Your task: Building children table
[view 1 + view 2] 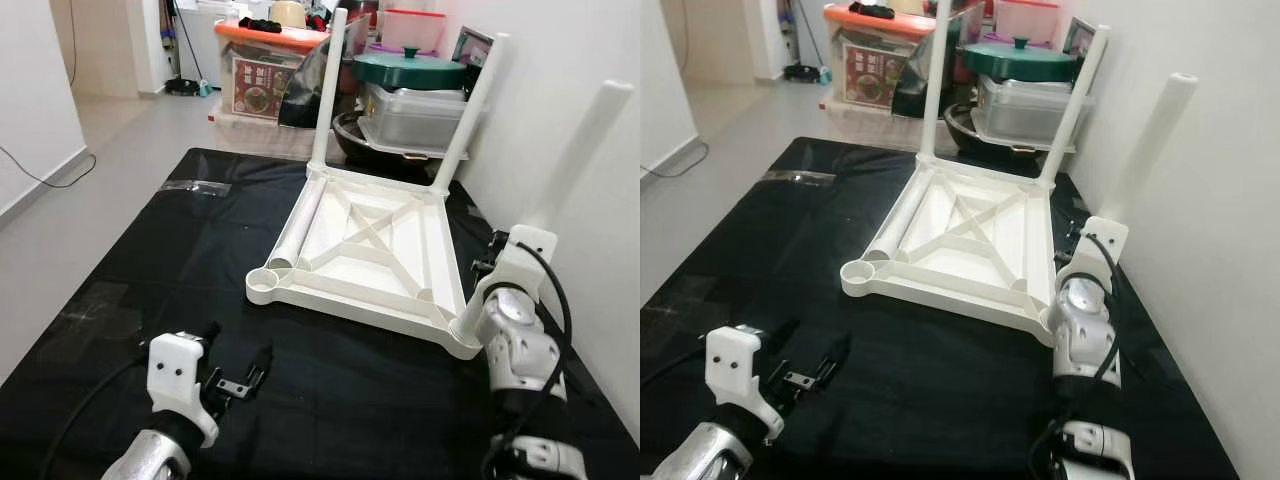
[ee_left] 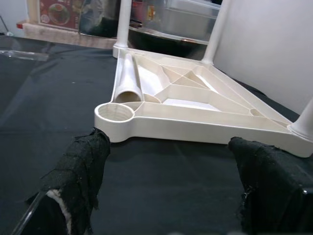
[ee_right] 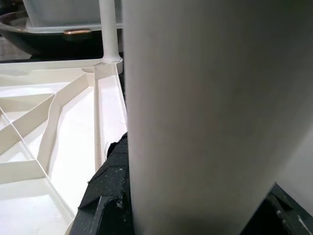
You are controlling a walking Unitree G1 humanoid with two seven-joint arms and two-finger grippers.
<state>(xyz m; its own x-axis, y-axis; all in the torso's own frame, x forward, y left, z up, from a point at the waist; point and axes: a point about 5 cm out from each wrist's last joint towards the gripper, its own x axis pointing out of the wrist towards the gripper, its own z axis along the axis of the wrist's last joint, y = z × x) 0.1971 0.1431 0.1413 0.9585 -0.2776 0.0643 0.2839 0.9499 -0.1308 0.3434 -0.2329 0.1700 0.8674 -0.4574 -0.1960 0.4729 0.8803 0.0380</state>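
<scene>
Tabletop: the white plastic children's tabletop lies upside down on the black mat, ribbed underside up, towards the right and beside the wall.
Fitted legs: two white legs stand upright in the far corner sockets.
Third leg: a leg stands upright in the near right corner socket.
Right gripper: the right gripper is at that corner, its black padded fingers clamped on the base of the third leg, which looms large in the right wrist view.
Loose leg: the fourth leg lies inside the tabletop along its left edge.
Empty socket: the near left corner socket is open.
Left gripper: the left gripper hovers low over the mat just short of that socket, fingers wide apart, holding nothing.
Handling: it looks like light, stiff, smooth moulded plastic; the legs may slip, so grip near the base and press straight down.
Beyond: storage boxes and a green-lidded pot crowd the far end.
</scene>
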